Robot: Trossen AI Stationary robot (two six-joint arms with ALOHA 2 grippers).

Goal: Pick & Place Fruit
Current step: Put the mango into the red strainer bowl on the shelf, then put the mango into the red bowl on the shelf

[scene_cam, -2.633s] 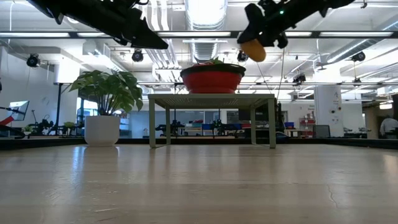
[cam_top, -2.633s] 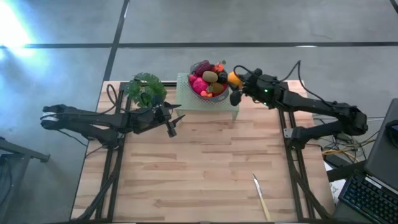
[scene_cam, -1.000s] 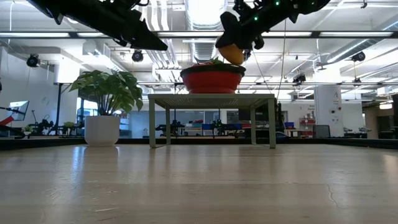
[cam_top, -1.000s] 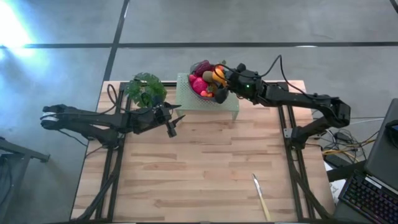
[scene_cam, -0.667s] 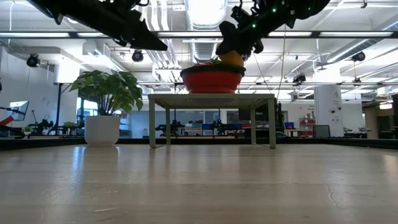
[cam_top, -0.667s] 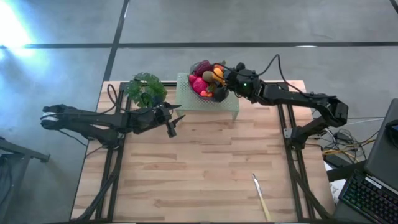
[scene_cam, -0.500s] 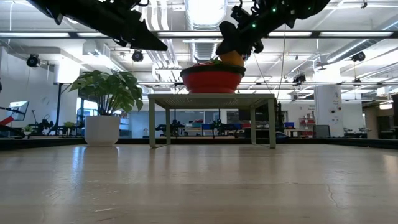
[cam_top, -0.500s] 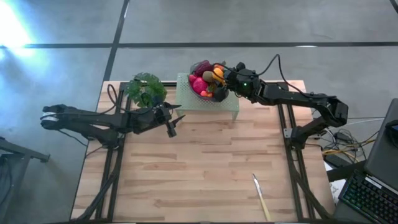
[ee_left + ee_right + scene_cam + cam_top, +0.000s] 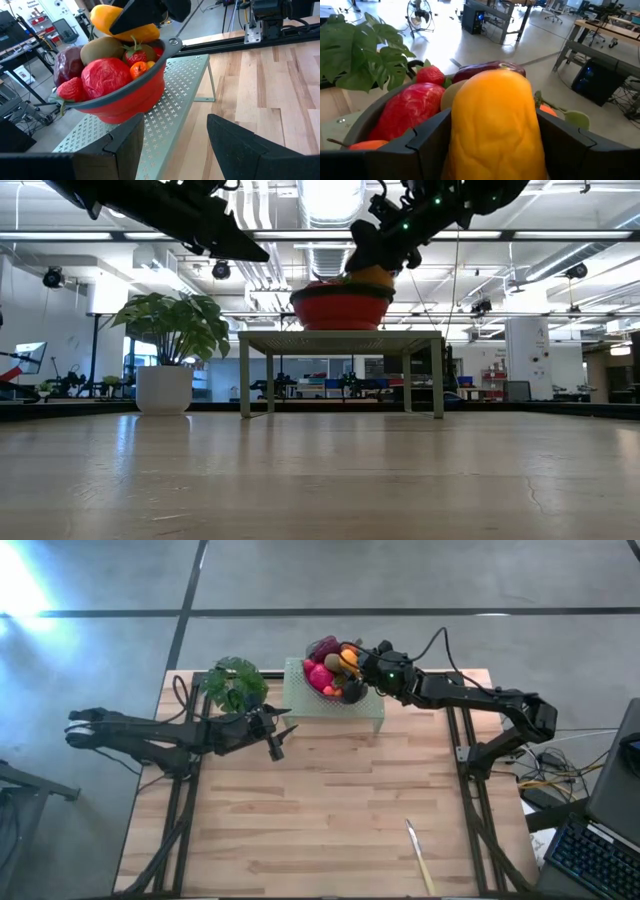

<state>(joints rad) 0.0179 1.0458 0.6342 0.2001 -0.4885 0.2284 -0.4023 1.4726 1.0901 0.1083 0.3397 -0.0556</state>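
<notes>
A red bowl (image 9: pixel 322 680) heaped with fruit stands on a pale green perforated stand (image 9: pixel 300 700) at the table's far edge. The pile holds a red ball (image 9: pixel 105 77), a brown oval (image 9: pixel 102 50), a maroon piece (image 9: pixel 67 62) and strawberries. My right gripper (image 9: pixel 495 135) reaches over the bowl from the right, shut on an orange oval fruit (image 9: pixel 492 110) on top of the pile. My left gripper (image 9: pixel 278 740) hovers open left of the stand, pointing at the bowl, with nothing between its fingers. My right gripper pinches the orange oval's two long sides (image 9: pixel 457 130) between its two fingers (image 9: pixel 425 142). The fingers come nearly level from the table's right and lie along the fruit. The fruit's underside (image 9: pixel 135 36) sits on the other fruit in the bowl.
A leafy potted plant (image 9: pixel 235 682) stands left of the stand, close to my left arm. A slim pale utensil (image 9: pixel 420 855) lies near the table's front right. Bare wooden tabletop (image 9: pixel 330 800) spreads between the stand and the near edge.
My right gripper has sunk a little over the bowl's right side, carrying the orange oval. The fruit, which hung just above the rim, now lies on the pile.
</notes>
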